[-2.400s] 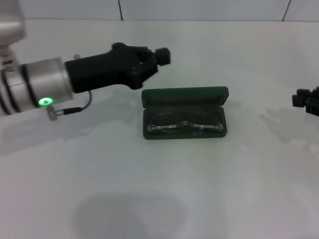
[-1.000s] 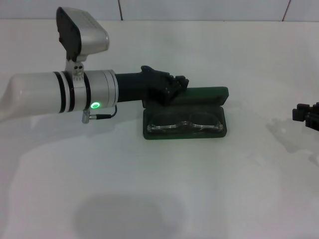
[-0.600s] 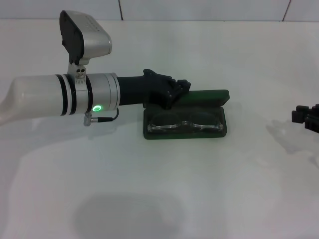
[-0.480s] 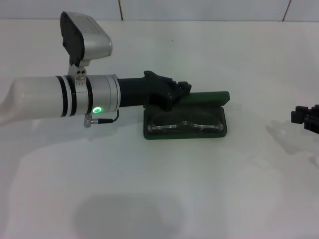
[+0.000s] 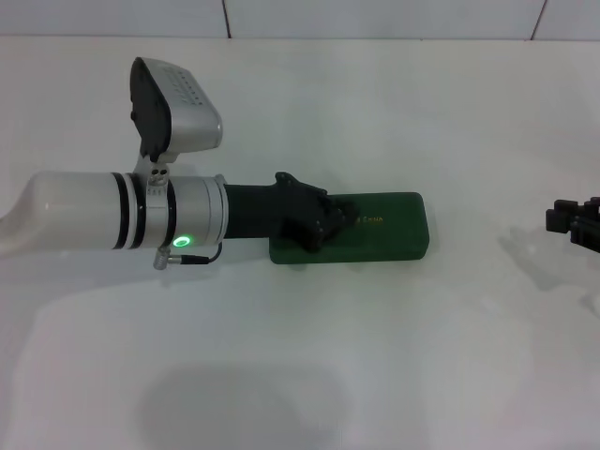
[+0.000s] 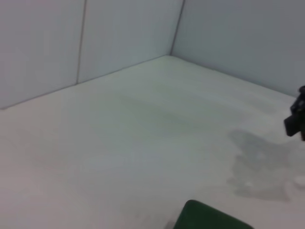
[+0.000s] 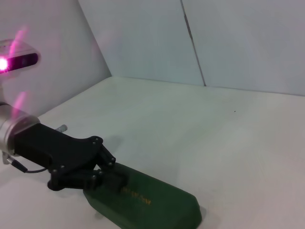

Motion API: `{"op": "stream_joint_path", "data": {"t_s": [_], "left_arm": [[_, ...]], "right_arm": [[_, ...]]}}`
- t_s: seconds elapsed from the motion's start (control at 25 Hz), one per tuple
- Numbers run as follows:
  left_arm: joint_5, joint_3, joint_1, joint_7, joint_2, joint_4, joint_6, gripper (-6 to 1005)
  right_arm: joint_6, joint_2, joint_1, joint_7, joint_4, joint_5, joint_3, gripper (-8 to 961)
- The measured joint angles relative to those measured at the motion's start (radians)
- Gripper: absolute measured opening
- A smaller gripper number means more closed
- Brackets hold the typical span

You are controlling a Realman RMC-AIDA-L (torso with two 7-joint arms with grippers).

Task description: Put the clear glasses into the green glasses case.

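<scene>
With the green case (image 5: 380,228) lying shut, we judge our left gripper (image 5: 330,225), fingers pressed together on its lid, need only lift clear; the right gripper (image 5: 574,220) sits parked well apart, its finger state indiscernible.

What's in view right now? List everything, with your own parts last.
green glasses case: one, dark green with gold lettering on the lid, lid down, middle of the table.
clear glasses: none visible with the lid down.
table: one, white, under everything.
wall panels: pale grey, behind the table.
left gripper: one, black on a white and silver arm, on the case lid at its left end.
right gripper: one, black, at the table's right edge, away from the case.
</scene>
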Motion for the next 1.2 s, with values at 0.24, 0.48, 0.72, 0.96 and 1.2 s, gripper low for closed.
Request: {"op": "stream_joint_path", "data": {"t_s": [0.24, 0.48, 0.72, 0.96, 1.2], "left_arm": [[-0.012, 0.001, 0.026, 0.018, 0.005, 0.063, 0.108, 93], [-0.005, -0.016, 0.124, 0.011, 0.026, 0.225, 0.350, 102], [-0.010, -0.159, 0.213, -0.109, 0.065, 0.364, 0.612, 235], [-0.012, -0.292, 0.248, -0.154, 0.103, 0.371, 0.814, 457], [-0.005, -0.327, 0.286, -0.139, 0.111, 0.371, 0.822, 688]], "right_arm": [[-0.008, -0.002, -0.002, 0.000, 0.000, 0.000, 0.000, 212], [-0.060, -0.004, 0.002, -0.024, 0.000, -0.003, -0.005, 217], [-0.182, 0.003, 0.017, -0.109, 0.030, 0.090, -0.034, 222], [-0.299, 0.004, 0.051, -0.149, 0.077, 0.258, -0.106, 413], [-0.275, 0.005, 0.088, -0.190, 0.092, 0.362, -0.235, 646]]}}
